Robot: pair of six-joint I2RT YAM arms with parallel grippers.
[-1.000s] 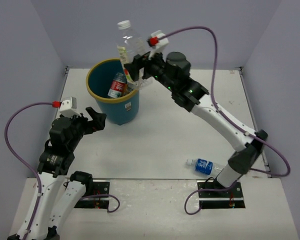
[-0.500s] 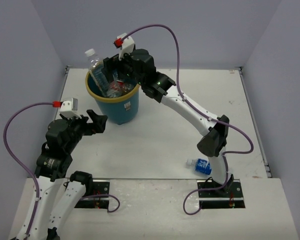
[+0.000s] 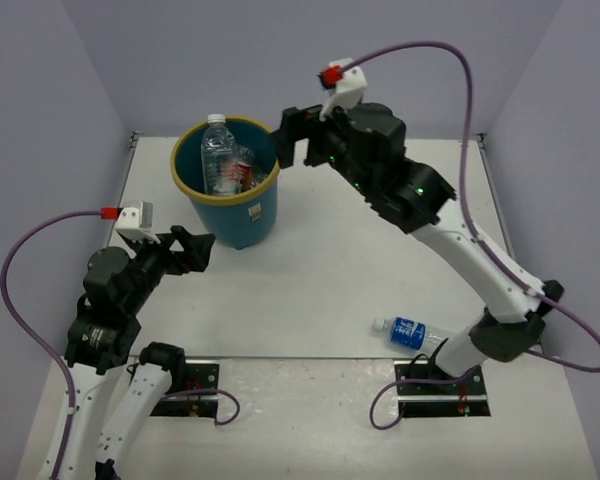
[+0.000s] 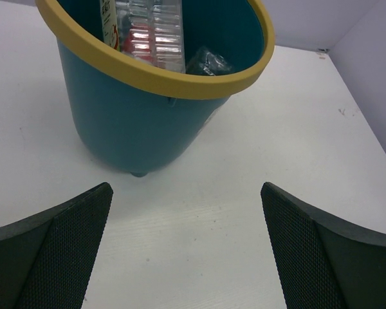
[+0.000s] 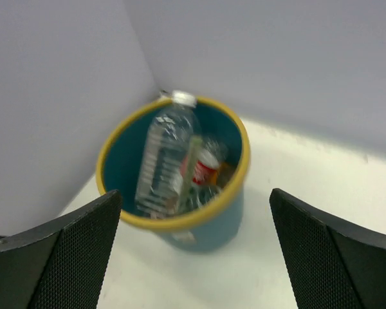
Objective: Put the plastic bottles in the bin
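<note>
Noting both pincers spread wide and empty. My right gripper (image 3: 288, 138) hangs just beside the bin (image 3: 248, 215), higher than its rim. My left gripper (image 3: 193, 250) hovers in front of the bin. A clear bottle (image 3: 217, 152) stands inside the bin beside a red-labelled bottle (image 3: 242, 172). A blue-labelled bottle (image 3: 406, 331) lies well apart from the bin.

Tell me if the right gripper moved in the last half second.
Yes: the right gripper pulled back from over the bin to just right of its rim, top view.

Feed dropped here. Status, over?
Left end effector open, empty. Right end effector open, empty, near bin. Clear bottle inside. Blue-label bottle on table, nothing blocking it.
</note>
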